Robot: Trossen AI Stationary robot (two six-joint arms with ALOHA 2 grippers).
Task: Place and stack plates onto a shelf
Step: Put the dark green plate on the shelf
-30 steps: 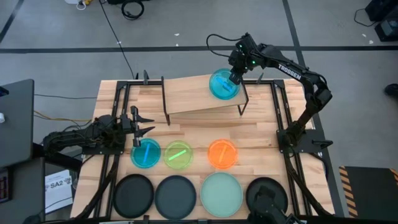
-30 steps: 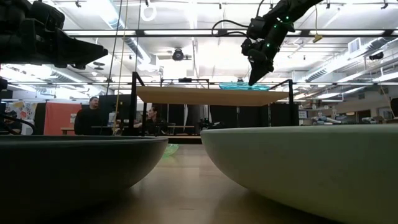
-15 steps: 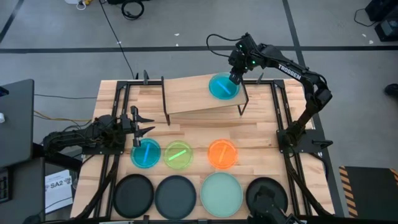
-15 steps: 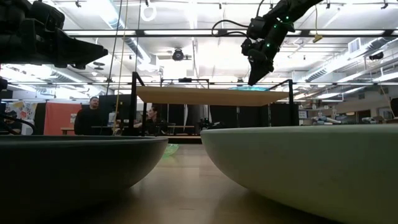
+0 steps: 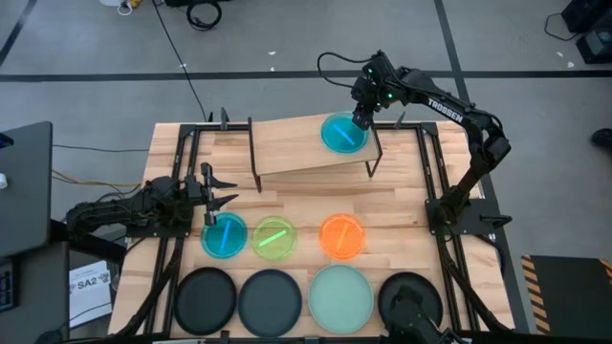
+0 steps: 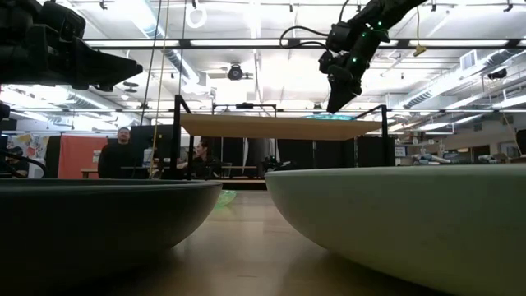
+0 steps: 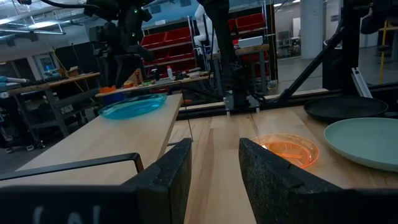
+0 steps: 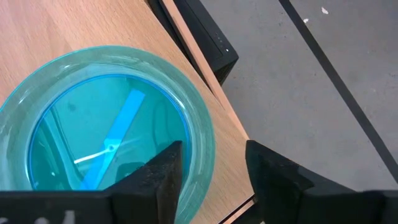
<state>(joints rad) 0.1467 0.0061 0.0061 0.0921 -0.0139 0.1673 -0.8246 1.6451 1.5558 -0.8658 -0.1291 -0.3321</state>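
A small translucent blue plate lies flat on the right end of the light-wood shelf. My right gripper is open over that plate's far right rim, one finger over the plate's inside and one outside it, pointing down. My left gripper is open and level at the table's left, just beyond another small blue plate. Small green and orange plates rest beside it. Along the near edge sit two dark plates, a mint one and a black one.
The left half of the shelf board is bare. Its thin black legs stand on the slatted tabletop. Black frame rails run along both table sides. People sit in the room beyond the table.
The blue plate on the shelf has sunk from slightly raised to lying flat on the board. My right gripper has stayed over its rim.
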